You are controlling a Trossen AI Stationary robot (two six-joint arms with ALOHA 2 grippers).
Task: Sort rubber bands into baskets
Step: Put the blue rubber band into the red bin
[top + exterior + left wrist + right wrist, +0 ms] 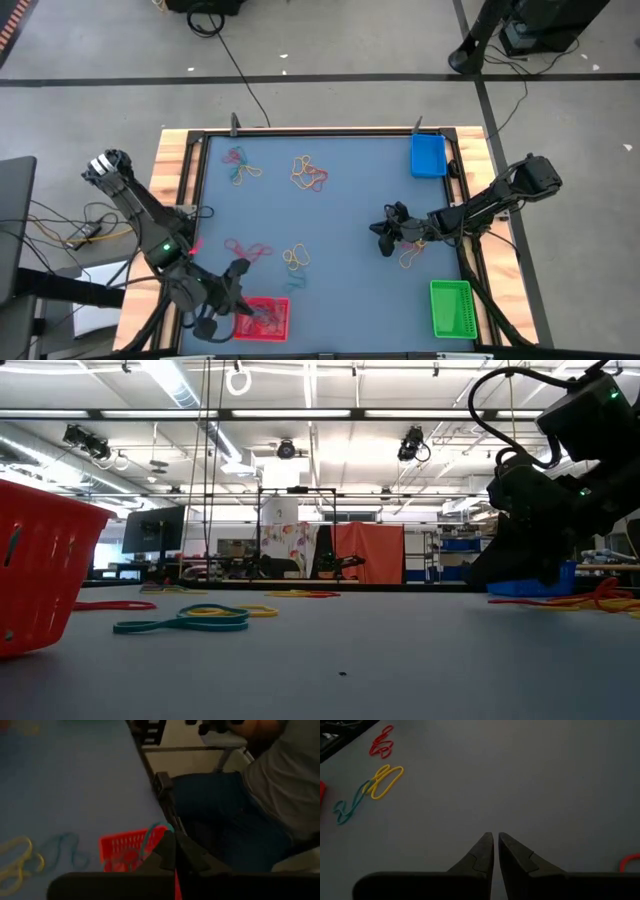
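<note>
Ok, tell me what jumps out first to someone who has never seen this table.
Three bright baskets stand at the table's edges: the blue basket at the far right corner, the green basket at the near right, the red basket at the near left. Small tangles of rubber bands lie scattered over the grey mat between them. The left hand hangs shut beside the red basket, and the right hand sits low near a heap of bands at the right.

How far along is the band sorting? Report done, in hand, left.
Done: little. The red basket seems to hold a few bands; the blue basket and green basket look empty. In hand: the left gripper, jaws shut, seems to pinch a teal band above the red basket. Left: several band clusters lie on the mat; the right gripper hangs by one, holding nothing.
</note>
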